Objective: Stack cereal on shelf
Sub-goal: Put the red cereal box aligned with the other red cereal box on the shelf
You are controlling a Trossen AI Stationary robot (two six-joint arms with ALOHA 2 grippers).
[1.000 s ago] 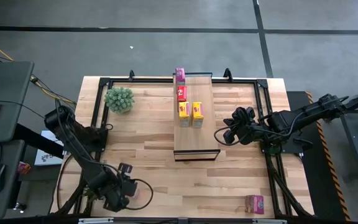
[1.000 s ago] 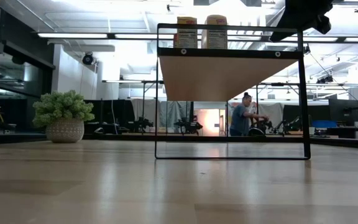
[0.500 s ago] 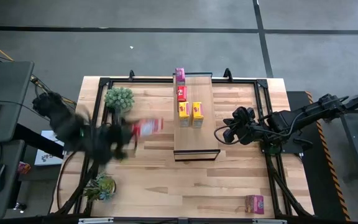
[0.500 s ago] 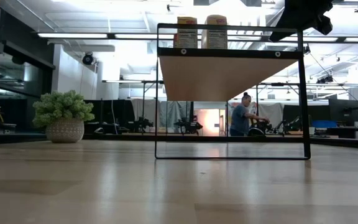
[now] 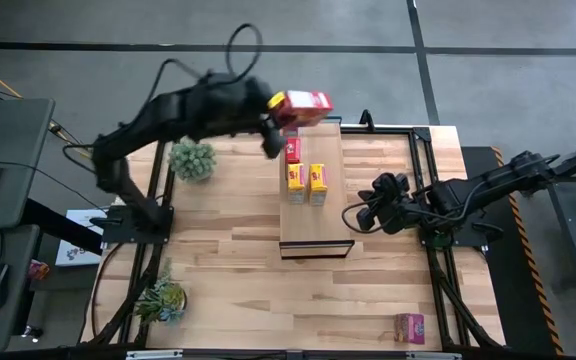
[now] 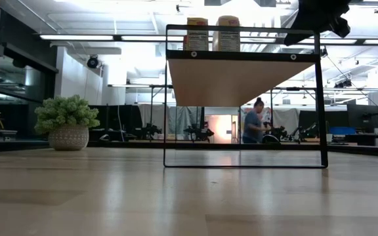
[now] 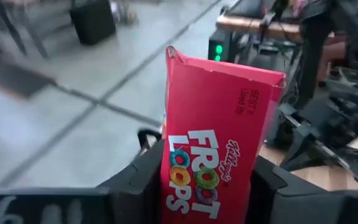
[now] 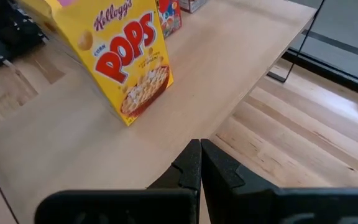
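Observation:
My left gripper (image 5: 274,110) is high over the shelf's far end, shut on a red cereal box (image 5: 302,102) that also shows in the left wrist view (image 7: 219,137). The light-wood shelf (image 5: 314,215) carries a magenta box (image 5: 289,121), a red box (image 5: 292,151) and two yellow boxes (image 5: 296,183) (image 5: 318,183), all standing on their bases. Another magenta box (image 5: 409,327) lies on the table at the near right. My right gripper (image 5: 352,216) is shut and empty just off the shelf's right edge (image 8: 200,163). My left gripper pinches the red box between its two fingers (image 7: 143,182), at the end nearest the wrist (image 7: 191,199), one finger on each side of the printed front. The box sticks out ahead of the fingers toward the table's right, lifted clear above the shelf.
A potted plant (image 5: 191,158) stands at the far left of the table and another (image 5: 163,298) at the near left. The shelf stands on a thin black frame (image 6: 165,98). A person (image 6: 251,126) shows in the room behind the table.
My left gripper has swept from the table's near left corner up and toward the far edge, then right, to above the shelf's far end. The red box has gone with it, lifted clear of the table. The near-left plant has come into view.

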